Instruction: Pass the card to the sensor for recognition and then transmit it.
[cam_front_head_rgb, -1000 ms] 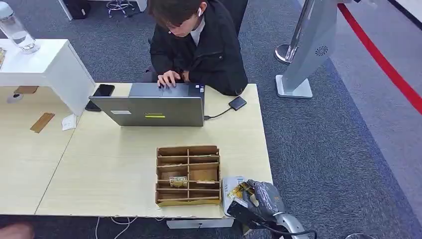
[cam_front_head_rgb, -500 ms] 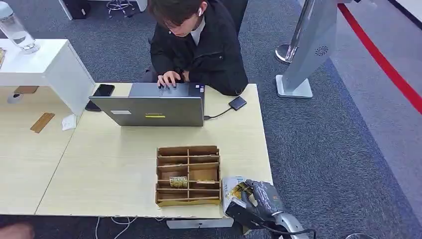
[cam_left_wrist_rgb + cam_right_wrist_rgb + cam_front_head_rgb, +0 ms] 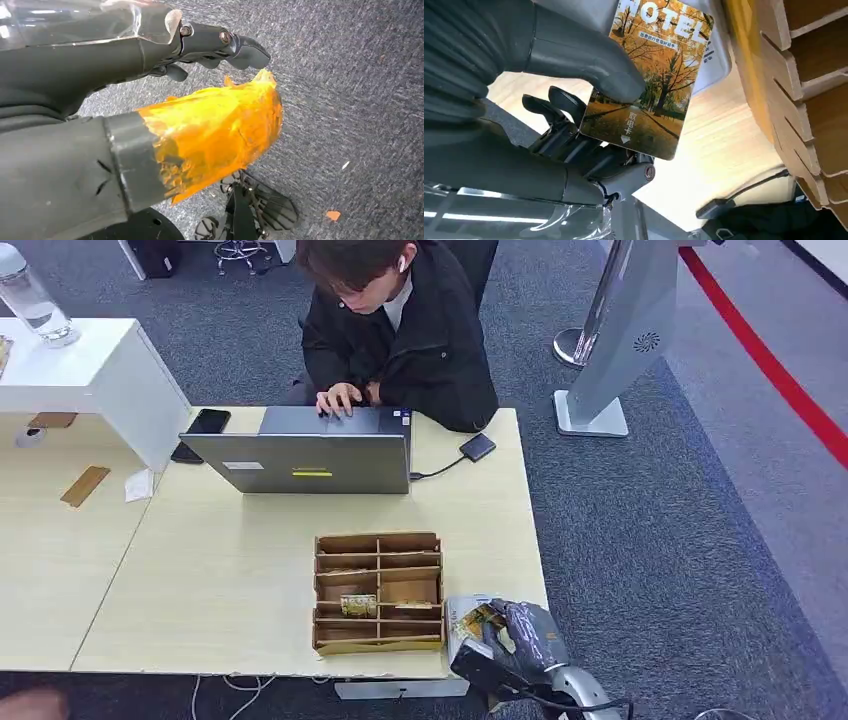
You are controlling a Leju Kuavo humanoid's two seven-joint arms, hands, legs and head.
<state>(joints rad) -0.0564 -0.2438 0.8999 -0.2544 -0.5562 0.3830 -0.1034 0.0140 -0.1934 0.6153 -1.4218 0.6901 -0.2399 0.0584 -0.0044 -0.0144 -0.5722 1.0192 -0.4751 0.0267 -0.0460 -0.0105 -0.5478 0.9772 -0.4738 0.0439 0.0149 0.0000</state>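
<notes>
Right hand (image 3: 520,635) sits at the near right corner of the desk (image 3: 240,590), pinching a hotel card (image 3: 651,75) between its thick grey thumb and the darker fingers (image 3: 556,107) behind it. In the right wrist view the card shows an autumn scene of orange trees with the word HOTEL across one end, and the thumb presses on its printed face. The card is held over a pale grey sensor (image 3: 462,618), a small flat pad lying on the desk just beside the wooden organiser (image 3: 378,590); from the head view the card's yellow edge lies over that pad, though whether it touches the pad cannot be told.

The organiser is a low brown tray split into several compartments, and one of the middle compartments holds another small yellowish card (image 3: 357,605).

Left hand (image 3: 200,115) hangs over grey carpet (image 3: 350,75), its thumb wrapped in orange tape, its dark fingers curled slightly forward and apart, with nothing in its grasp.

Across the desk a person (image 3: 400,330) in a black jacket types on a grey laptop (image 3: 310,455). A black phone (image 3: 208,422) lies just beside the laptop, and a small black box (image 3: 477,447) on a cable lies on the laptop's other side.
</notes>
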